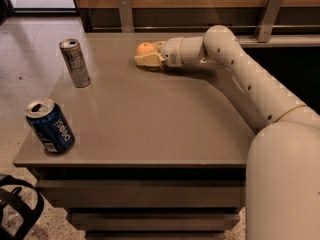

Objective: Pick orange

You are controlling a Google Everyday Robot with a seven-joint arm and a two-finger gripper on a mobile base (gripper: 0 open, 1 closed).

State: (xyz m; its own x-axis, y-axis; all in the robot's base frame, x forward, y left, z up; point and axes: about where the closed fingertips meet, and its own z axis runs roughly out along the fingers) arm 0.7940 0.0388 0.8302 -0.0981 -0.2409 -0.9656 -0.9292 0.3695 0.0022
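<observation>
Close by table (pixel 150 124) edge: hand (pixel 146 54), orange (pixel 145 47)

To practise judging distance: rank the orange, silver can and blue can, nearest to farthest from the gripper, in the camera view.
The gripper is far back, centre.
1. Orange, right at it.
2. Silver can, back left of view.
3. Blue can, front left of view.

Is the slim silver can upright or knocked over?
Upright: the silver can stands on its base on the table, rim up, apart from the end effector, which is at the orange near the far edge.
</observation>
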